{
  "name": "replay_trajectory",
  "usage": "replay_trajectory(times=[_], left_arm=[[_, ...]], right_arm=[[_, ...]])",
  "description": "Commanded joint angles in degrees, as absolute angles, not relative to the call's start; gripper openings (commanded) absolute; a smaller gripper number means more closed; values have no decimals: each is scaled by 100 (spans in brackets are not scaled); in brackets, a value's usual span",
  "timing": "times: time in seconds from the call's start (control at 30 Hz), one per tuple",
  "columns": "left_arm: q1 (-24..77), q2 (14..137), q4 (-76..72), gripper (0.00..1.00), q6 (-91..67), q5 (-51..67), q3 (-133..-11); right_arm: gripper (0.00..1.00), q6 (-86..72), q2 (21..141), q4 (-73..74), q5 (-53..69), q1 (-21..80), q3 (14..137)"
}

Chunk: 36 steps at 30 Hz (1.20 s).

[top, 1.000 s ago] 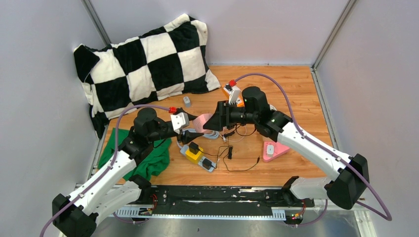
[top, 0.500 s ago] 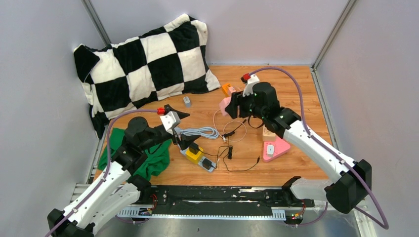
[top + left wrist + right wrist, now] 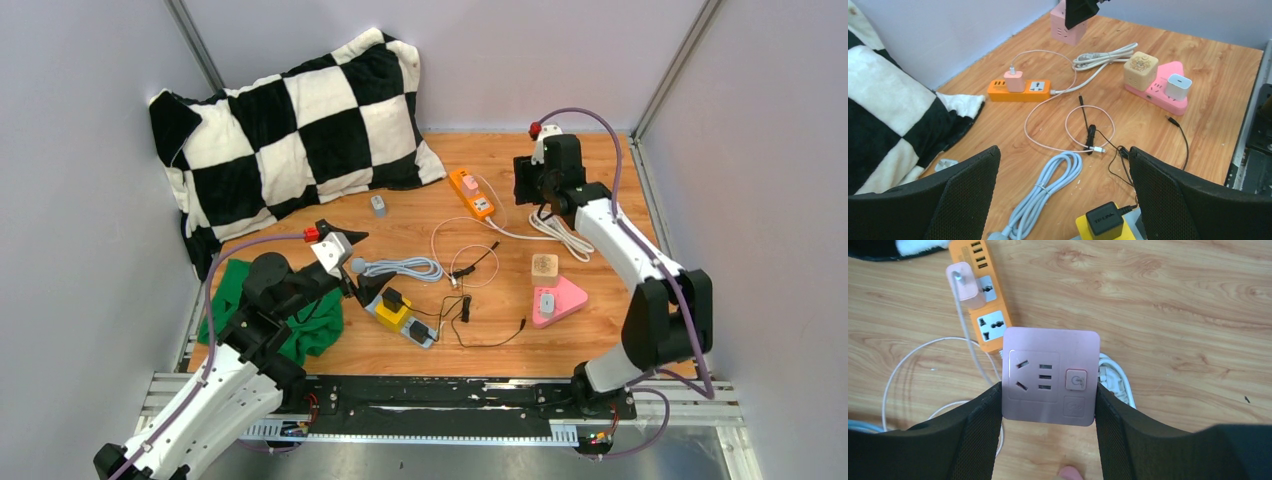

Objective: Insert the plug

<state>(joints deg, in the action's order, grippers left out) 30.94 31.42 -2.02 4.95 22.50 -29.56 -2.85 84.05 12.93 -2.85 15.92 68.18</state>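
Note:
My right gripper (image 3: 1048,390) is shut on a pink cube socket (image 3: 1048,375), its outlet face toward the wrist camera, and holds it above the far right of the table (image 3: 527,180). In the left wrist view the cube (image 3: 1068,29) hangs beyond the orange power strip (image 3: 1020,90). My left gripper (image 3: 1063,152) stands open with nothing between its fingers, high over a coiled light blue cable (image 3: 1048,187). The cable's grey plug end (image 3: 358,265) lies below the gripper (image 3: 365,272).
A yellow strip (image 3: 400,318) holds a black adapter (image 3: 1105,222). A pink triangular socket (image 3: 560,300) and a beige cube (image 3: 544,266) sit at the right. Thin black and pink wires (image 3: 470,270) cross the middle. A checkered pillow (image 3: 290,120) and a green cloth (image 3: 300,325) lie left.
My left gripper opened and moved slightly to the left. My right arm carried the pink cube socket from the table's middle to the far right.

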Motion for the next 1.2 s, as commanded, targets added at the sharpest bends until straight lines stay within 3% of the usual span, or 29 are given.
replay_trajectory(times=[0.0, 0.2, 0.6, 1.17], left_arm=[[3120, 3151, 401, 100, 828, 1903, -3087], [3120, 3065, 579, 100, 946, 1674, -3124], [3120, 3032, 536, 100, 1001, 1630, -3112], [3120, 3025, 580, 100, 1035, 1556, -3129]], right_arm=[[0, -42, 9062, 973, 612, 1249, 7347], [0, 184, 9853, 1010, 1415, 1178, 7813], [0, 182, 10254, 1193, 2554, 1187, 8150], [0, 341, 10721, 1270, 2471, 1371, 8219]])
